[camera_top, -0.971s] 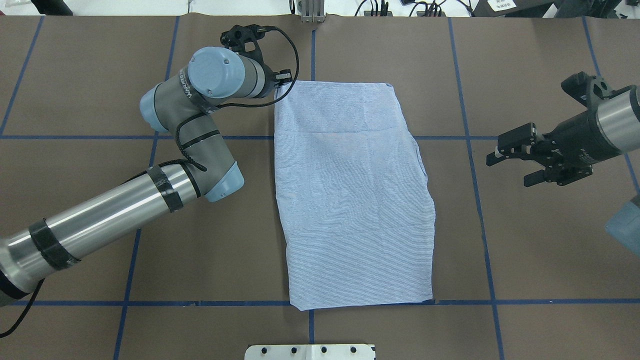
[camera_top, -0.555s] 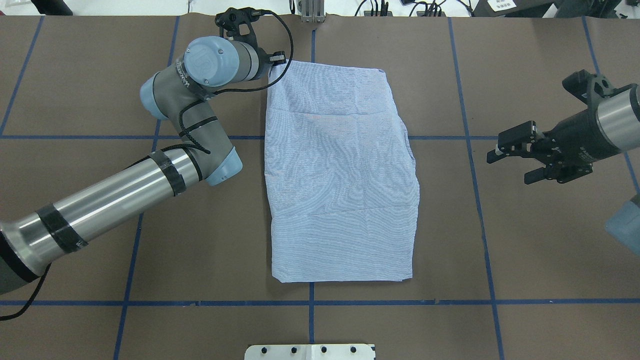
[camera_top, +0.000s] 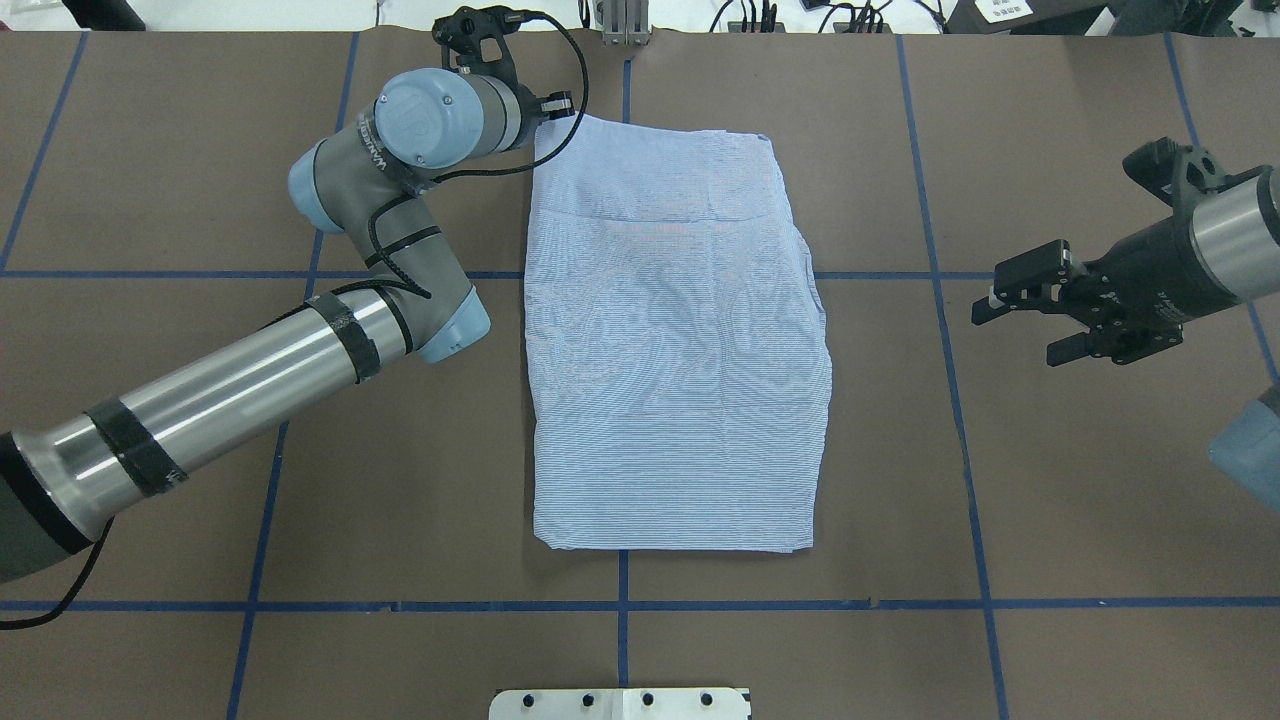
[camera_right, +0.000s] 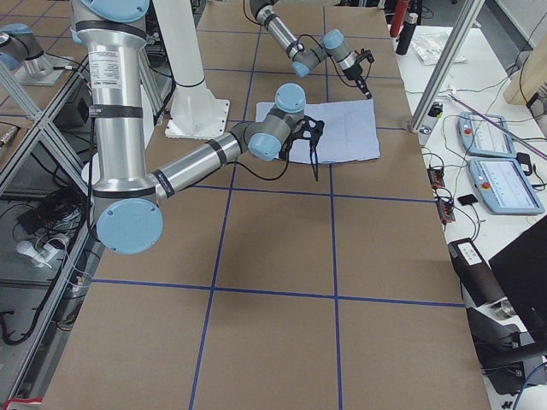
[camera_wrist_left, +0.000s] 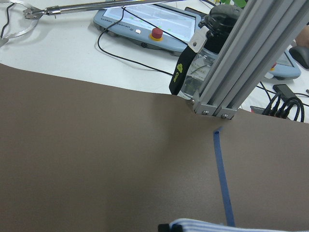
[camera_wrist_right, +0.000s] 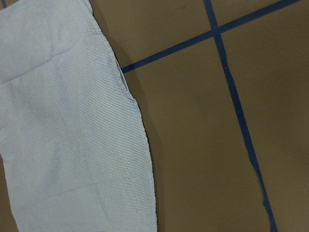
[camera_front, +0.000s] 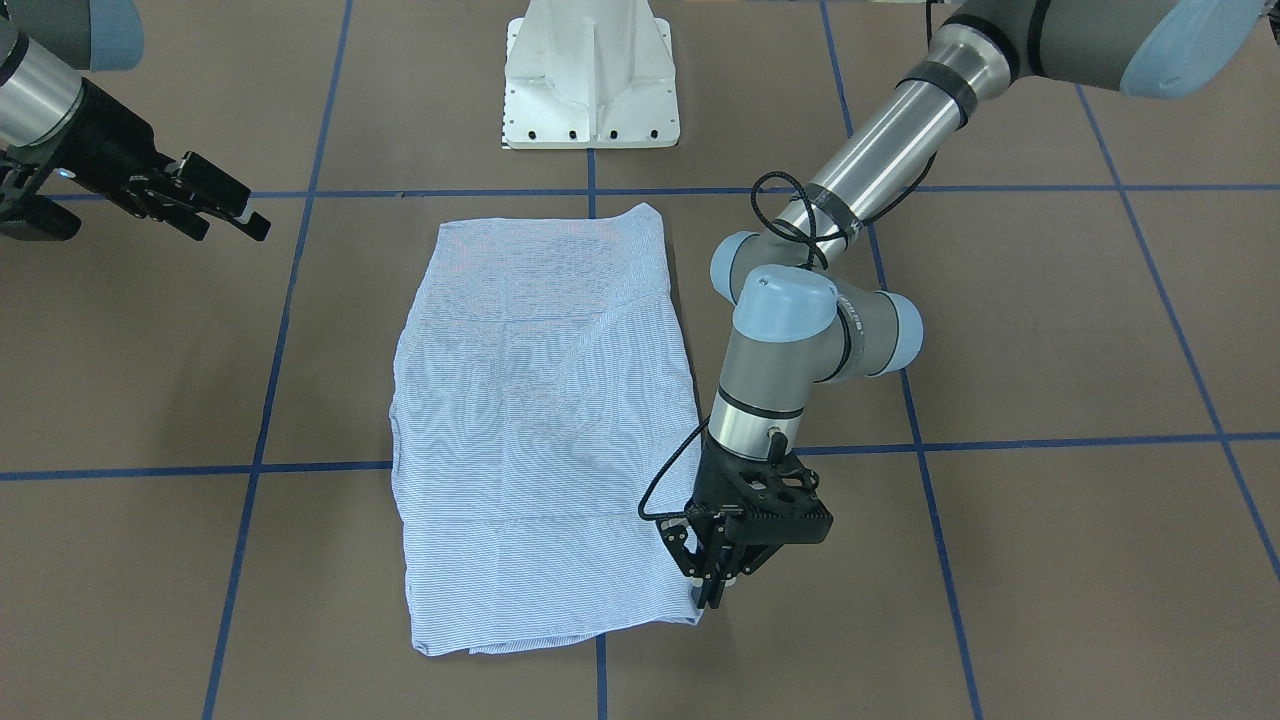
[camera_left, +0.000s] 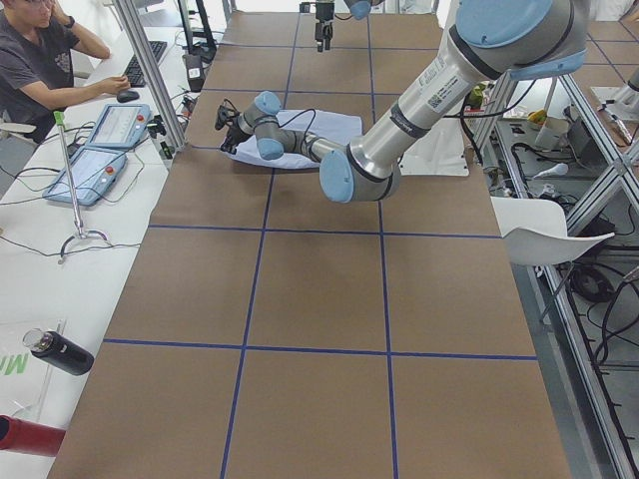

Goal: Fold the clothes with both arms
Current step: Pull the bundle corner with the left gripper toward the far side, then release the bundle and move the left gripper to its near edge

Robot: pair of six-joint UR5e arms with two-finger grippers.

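The light blue striped shirt (camera_top: 675,340) lies folded into a flat rectangle on the brown table, also seen in the front view (camera_front: 540,420) and the right wrist view (camera_wrist_right: 63,135). My left gripper (camera_top: 548,112) is shut on the shirt's far left corner, held above the table, fingers pinching the cloth in the front view (camera_front: 712,592). The left wrist view shows only a strip of the shirt's edge (camera_wrist_left: 231,226). My right gripper (camera_top: 1020,325) is open and empty, hovering well off the shirt's right side, also in the front view (camera_front: 235,228).
The white pedestal base (camera_front: 590,75) stands at the near table edge. An aluminium post (camera_wrist_left: 231,72) and a bottle (camera_wrist_left: 203,53) stand just past the far edge, close to the left gripper. An operator (camera_left: 40,70) and control panels sit beyond. Blue tape lines grid the table.
My left gripper has dragged the shirt away from the robot and slightly left; its near edge has left the near blue line. The right arm has barely moved.
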